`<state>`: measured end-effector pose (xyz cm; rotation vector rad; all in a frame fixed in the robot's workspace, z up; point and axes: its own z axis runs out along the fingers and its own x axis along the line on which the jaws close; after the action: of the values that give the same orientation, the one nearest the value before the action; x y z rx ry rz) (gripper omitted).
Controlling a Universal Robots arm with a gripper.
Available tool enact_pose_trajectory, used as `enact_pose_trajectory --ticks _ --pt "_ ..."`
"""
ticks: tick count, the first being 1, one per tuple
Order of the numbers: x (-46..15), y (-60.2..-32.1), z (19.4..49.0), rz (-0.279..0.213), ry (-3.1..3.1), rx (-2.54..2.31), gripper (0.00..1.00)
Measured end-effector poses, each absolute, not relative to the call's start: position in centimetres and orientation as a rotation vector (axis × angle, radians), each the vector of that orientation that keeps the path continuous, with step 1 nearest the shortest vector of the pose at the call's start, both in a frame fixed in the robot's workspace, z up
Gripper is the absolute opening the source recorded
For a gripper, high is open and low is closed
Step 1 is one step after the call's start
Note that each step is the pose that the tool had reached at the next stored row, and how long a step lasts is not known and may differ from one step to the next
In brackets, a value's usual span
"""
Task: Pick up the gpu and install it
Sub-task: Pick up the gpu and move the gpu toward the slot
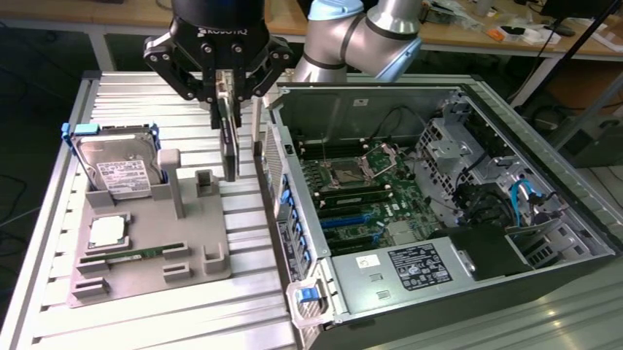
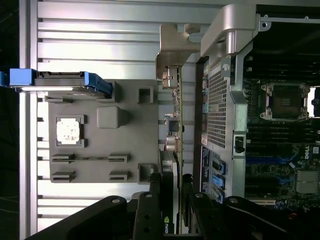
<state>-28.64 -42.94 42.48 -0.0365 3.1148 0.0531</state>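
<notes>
- My gripper [image 1: 227,98], upper left of centre in the exterior view, has its jaws closed partway, pinching the gpu [image 1: 230,146] across its two flat faces.
- I judge the card is held on edge, long side horizontal, because a thin board is best clamped across its thickness. It hangs between the grey tray [image 1: 146,273] and the open computer case [image 1: 370,109], just beside the case wall.
- I cannot tell whether its lower edge is clear of the tray.
- In the wrist view the card is a narrow dark strip dotted with small components. A bent silver-beige bracket [image 2: 175,47] sits at the end away from the fingers [image 2: 152,205].
- The tray is matt moulded plastic with shaped pockets. A metal hard drive [image 1: 119,171] in a blue frame leans at centre left, with a shiny square processor [image 1: 107,230] and a slim green memory stick [image 1: 136,254] on its edge below it. Each pocket seems meant to keep its part graspable.
</notes>
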Motion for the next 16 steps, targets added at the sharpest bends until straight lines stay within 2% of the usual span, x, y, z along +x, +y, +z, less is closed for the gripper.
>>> enact_pose_trajectory --ticks 16 --pt "-27.79 -42.93 42.48 0.053 3.115 -0.037 0.27"
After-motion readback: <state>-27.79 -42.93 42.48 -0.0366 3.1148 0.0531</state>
